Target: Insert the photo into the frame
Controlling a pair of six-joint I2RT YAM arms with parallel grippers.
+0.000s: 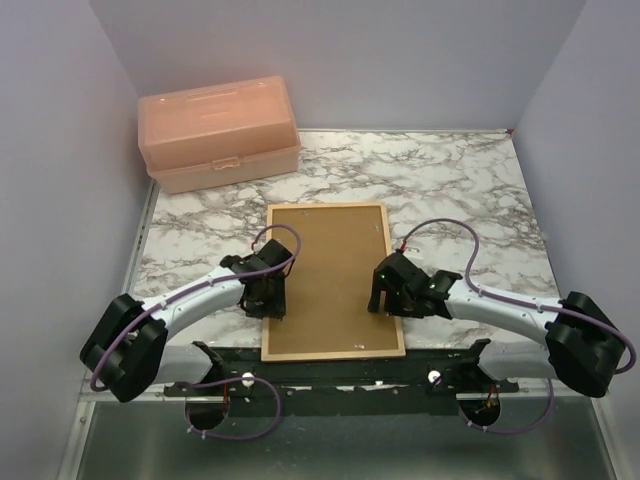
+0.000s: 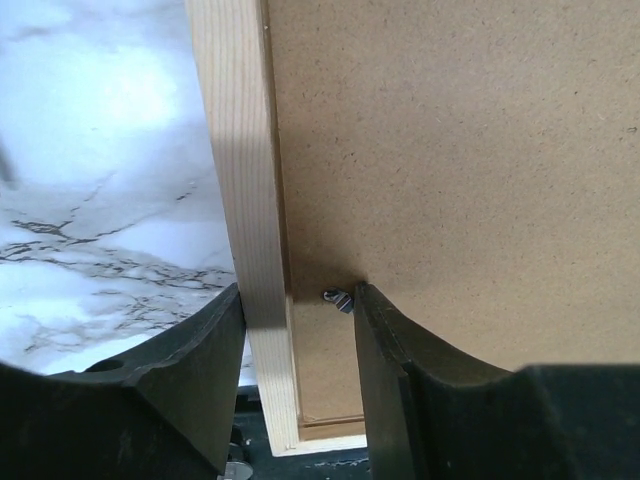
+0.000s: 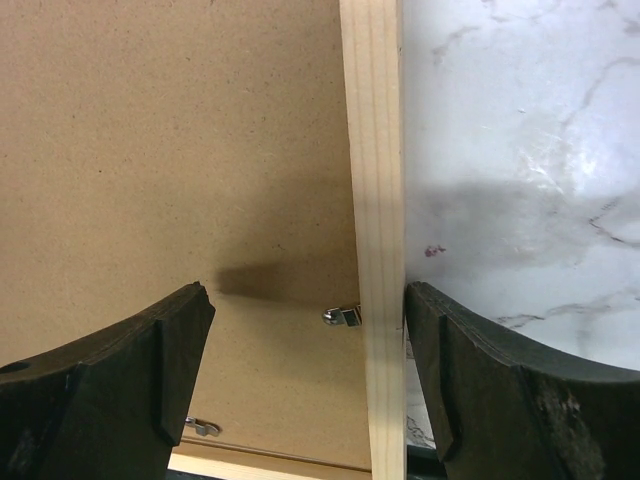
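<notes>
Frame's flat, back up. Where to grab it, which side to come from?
Probably a long side bar, from straight above: one finger outside by the table, one inside over the backing board. The frame lies flat, so only its thin bars offer opposed faces. The left gripper and right gripper each straddle one, jaws open.
</notes>
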